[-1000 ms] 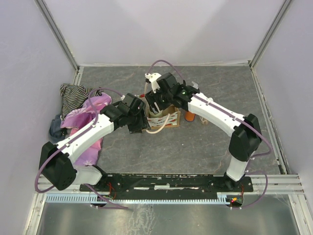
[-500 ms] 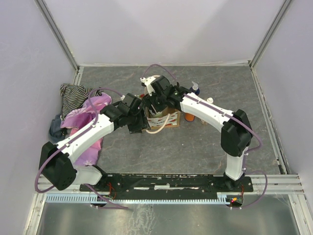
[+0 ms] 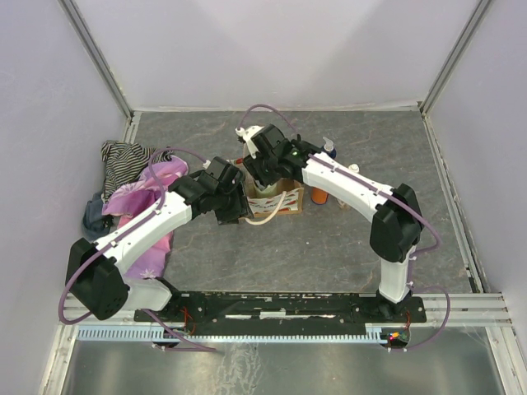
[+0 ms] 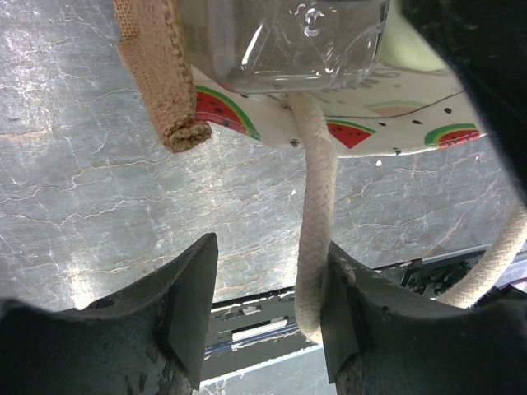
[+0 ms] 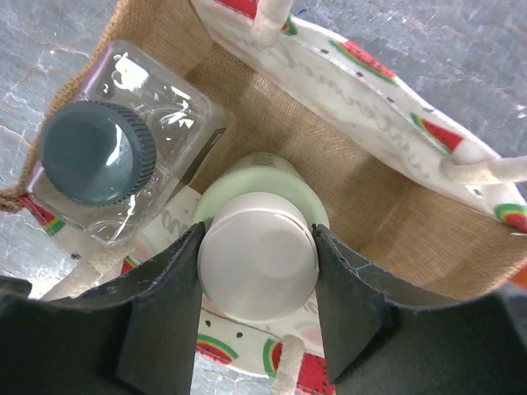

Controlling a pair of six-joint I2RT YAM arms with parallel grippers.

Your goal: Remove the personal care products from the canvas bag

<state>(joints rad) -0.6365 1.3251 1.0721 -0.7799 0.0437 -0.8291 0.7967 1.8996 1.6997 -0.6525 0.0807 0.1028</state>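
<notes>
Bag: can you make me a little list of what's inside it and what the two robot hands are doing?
Bag: open, upright
Inside it: clear bottle with dark cap; white-cap bottle
Right hand: reaching into the bag, closed on the white cap from both sides
Left hand: open, just outside the bag, rope handle passing through it, not gripped
Already out: orange bottle, right of the bag in the top view
</notes>
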